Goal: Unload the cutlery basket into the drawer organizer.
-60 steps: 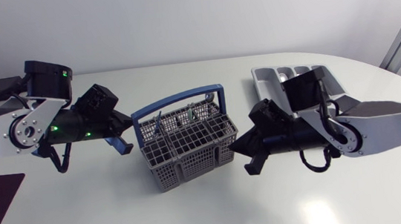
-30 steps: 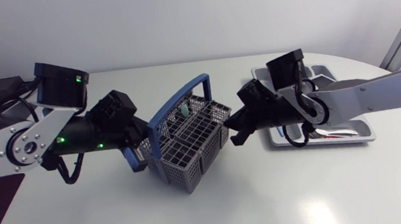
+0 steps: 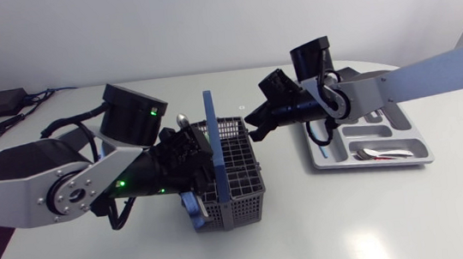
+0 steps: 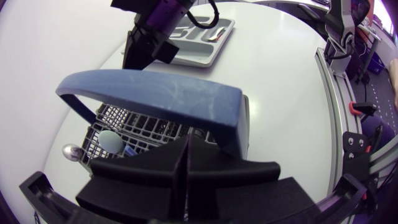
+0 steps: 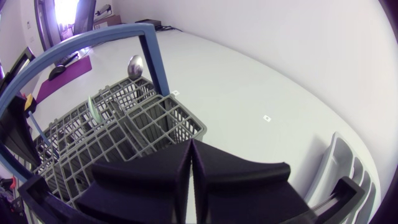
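Basket (image 3: 240,206) has swung within last second: handle (image 3: 215,148) now edge-on, was broadside. Left gripper (image 4: 186,140) clenched, empty, moved close in at basket's 9 o'clock. Right gripper (image 5: 189,144) clenched, empty, shifted to 1 o'clock. Spoon (image 3: 183,119) still in basket. Organizer (image 3: 365,165) at 3 o'clock, apart. Judgement: unloading unfinished.
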Tool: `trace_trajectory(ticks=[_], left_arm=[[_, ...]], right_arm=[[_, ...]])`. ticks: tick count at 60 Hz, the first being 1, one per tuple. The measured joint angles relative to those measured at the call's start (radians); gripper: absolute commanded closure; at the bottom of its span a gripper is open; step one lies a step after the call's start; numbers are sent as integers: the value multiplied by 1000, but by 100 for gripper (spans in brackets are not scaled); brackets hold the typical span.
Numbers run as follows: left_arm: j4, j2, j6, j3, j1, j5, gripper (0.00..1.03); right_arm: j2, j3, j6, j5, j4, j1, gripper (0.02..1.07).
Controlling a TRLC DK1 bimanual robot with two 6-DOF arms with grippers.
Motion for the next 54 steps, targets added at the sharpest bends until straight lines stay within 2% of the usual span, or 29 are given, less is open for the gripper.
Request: trace_trajectory(ticks=[6, 14, 20, 26, 35, 46, 54], left_arm=[[-29, -47, -2, 0, 40, 1, 97], [-91, -175, 20, -7, 164, 35, 97], [-127, -253, 51, -40, 214, 54, 97], [-148, -288, 79, -101, 216, 61, 97], [-159, -270, 105, -166, 214, 61, 97], [-124, -173, 126, -185, 212, 62, 97], [-87, -128, 125, -186, 182, 61, 97]], right_arm=[[-51, -33, 0, -28, -11, -35, 101], [-208, -156, -1, -56, -48, -77, 101], [-318, -243, -2, -75, -84, -76, 101], [-379, -290, -2, -79, -102, -73, 101], [-361, -290, -2, -75, -101, -57, 101], [-214, -211, 0, -55, -74, -17, 101], [-94, -126, 8, -44, -44, -4, 101]])
